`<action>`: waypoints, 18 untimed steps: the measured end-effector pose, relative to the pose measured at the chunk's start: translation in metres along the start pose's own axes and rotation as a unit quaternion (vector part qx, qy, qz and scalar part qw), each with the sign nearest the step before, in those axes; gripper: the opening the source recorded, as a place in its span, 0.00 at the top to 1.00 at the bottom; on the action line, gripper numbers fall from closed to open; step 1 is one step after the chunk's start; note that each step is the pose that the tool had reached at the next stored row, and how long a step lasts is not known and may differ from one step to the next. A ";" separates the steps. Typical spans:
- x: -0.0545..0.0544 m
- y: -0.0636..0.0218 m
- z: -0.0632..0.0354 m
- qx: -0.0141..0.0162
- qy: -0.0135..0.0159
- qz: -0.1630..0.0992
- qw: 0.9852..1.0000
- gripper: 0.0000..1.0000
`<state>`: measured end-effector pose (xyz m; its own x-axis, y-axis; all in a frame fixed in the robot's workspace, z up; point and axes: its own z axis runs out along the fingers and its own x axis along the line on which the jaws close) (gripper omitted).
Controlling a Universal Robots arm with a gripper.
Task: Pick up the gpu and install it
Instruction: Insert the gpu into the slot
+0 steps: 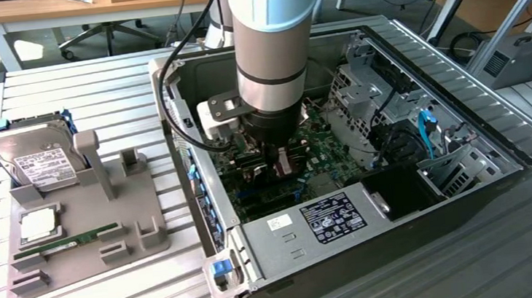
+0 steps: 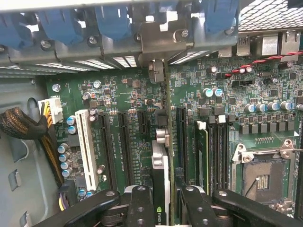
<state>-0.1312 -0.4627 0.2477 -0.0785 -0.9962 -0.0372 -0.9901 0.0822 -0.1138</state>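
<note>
So the arm is reaching straight down into the open grey metal computer case [image 1: 256,246], and the black two-finger gripper [image 2: 165,204] is clamped on the gpu [image 2: 161,165], a thin green circuit-board card with a silver metal end bracket. In the wrist view the card shows edge-on, with a black finger [image 2: 141,208] pressed against each face.

The gpu stands upright over the green motherboard [image 2: 123,94], running parallel to the long black expansion slots [image 2: 105,146] and to the white slot [image 2: 87,146] next to them. Its bracket end reaches the case wall just under the row of blue plastic latches [image 2: 61,23]. Can't tell whether the bottom edge is actually down in a slot, since the card hides that bit. The silver CPU socket [image 2: 262,179] is well off to the card's other side, past the memory slots.

On the slatted metal table [image 1: 75,87], to the exterior view's left of the case, sits a grey moulded parts holder [image 1: 152,233]. It has a boxy silver hard drive [image 1: 38,167] with blue rails propped up at the far end, a square silver processor chip [image 1: 37,226] lying flat nearer, and a narrow green memory stick [image 1: 65,244] just beside that.
</note>
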 end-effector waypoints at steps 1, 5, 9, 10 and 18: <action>0.000 0.0000 0.0001 0.000 0.000 0.000 1.000 0.73; 0.000 0.0018 0.0001 0.000 0.000 0.000 1.000 0.73; 0.000 0.0031 0.0001 0.000 0.000 0.000 1.000 0.73; 0.000 0.0032 0.0000 0.000 0.000 0.000 1.000 0.73; 0.000 0.0034 -0.0001 0.000 0.000 0.000 1.000 0.73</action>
<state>-0.1345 -0.4626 0.2473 -0.0785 -0.9962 -0.0375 -0.9901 0.0824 -0.1140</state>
